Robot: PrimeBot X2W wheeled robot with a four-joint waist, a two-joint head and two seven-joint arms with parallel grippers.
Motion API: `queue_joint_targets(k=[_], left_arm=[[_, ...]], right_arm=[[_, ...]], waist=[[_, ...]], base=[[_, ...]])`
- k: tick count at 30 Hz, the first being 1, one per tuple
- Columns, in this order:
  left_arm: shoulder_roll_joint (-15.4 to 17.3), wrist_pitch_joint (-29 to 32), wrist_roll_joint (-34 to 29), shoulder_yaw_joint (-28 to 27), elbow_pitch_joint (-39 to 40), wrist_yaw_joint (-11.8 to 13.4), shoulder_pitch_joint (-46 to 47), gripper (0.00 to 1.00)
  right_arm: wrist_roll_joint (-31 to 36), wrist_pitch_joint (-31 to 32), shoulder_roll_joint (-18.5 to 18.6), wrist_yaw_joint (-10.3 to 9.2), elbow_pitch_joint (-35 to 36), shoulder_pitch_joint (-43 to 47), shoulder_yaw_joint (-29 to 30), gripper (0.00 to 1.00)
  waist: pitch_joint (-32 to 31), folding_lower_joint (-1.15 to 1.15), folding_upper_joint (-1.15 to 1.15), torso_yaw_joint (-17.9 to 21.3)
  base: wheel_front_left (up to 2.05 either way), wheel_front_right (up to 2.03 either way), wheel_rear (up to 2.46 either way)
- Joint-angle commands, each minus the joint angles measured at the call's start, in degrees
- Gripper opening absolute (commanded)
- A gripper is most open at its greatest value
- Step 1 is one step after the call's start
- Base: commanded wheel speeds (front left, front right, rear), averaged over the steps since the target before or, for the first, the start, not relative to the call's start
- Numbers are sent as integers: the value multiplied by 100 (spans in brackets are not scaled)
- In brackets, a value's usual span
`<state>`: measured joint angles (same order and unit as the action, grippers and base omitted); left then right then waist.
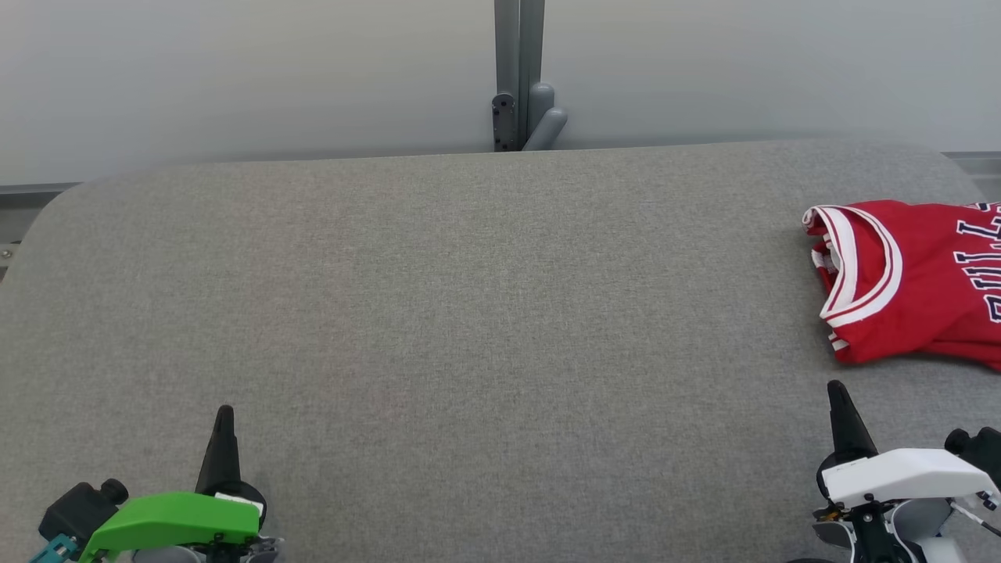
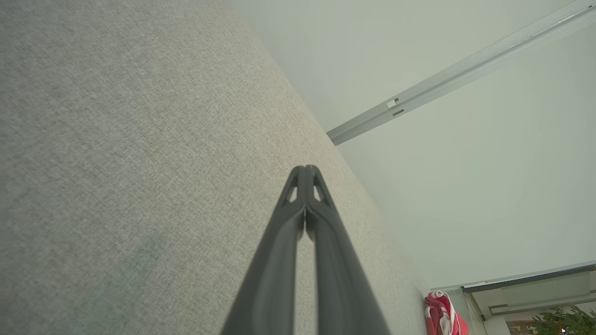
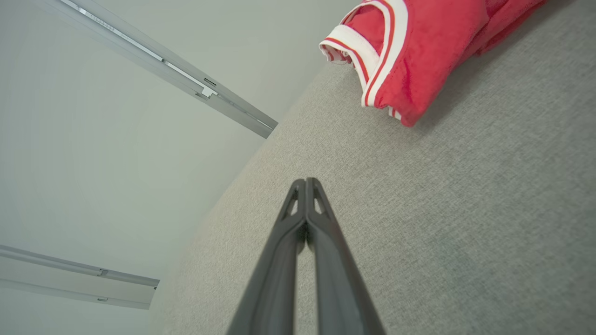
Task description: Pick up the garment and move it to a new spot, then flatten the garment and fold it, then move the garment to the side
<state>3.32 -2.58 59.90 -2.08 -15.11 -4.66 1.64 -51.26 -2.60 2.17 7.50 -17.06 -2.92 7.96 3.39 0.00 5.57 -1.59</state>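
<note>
1. The red basketball jersey [image 1: 919,289] lies at the right edge of the grey padded worktop [image 1: 469,313], and part of it runs out of the head view. It is a compact bundle with layers stacked at the white-trimmed neck, so I judge it is folded or gathered, not spread flat.
2. The left claw [image 1: 224,414] is at the near left corner. Its two dark fingers are pressed together and hold nothing.
3. The right claw [image 1: 837,391] is by the near right corner, near the jersey but apart from it. Its fingers are also closed and empty.
4. The step in hand is not certain: this may be the very start, before the pick-up, or the end, with the garment already at the side.
5. If the pick-up is next, the right claw must first open, reach the near border of the jersey and pinch enough cloth — thin slippery fabric can slide out.
</note>
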Motion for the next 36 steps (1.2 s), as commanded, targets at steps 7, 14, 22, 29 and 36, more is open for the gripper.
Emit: queue_joint_targets(k=[7, 14, 22, 29, 36], left_arm=[[13, 146, 496, -104, 102, 46, 237, 0], [4, 265, 924, -167, 131, 73, 340, 0], [-3, 369, 1271, -225, 150, 102, 419, 0], [-9, 470, 1592, -275, 165, 123, 485, 0], [-15, 557, 1895, -314, 184, 147, 559, 0]], right_arm=[[-640, 140, 50, 0, 0, -213, -22, 0], [-1179, 261, 61, 0, -30, -321, -37, 0], [-1621, 357, 70, -1, -55, -410, -51, 0], [-2038, 455, 81, -1, -78, -502, -62, 0], [-2434, 537, 92, 0, -100, -579, -76, 0]], waist=[[21, 0, 0, 17], [43, 0, 1, 35], [63, 0, 1, 51], [82, 0, 1, 67], [101, 0, 1, 82]], base=[[0, 0, 0], [0, 0, 0], [0, 0, 0], [0, 0, 0], [0, 0, 0]])
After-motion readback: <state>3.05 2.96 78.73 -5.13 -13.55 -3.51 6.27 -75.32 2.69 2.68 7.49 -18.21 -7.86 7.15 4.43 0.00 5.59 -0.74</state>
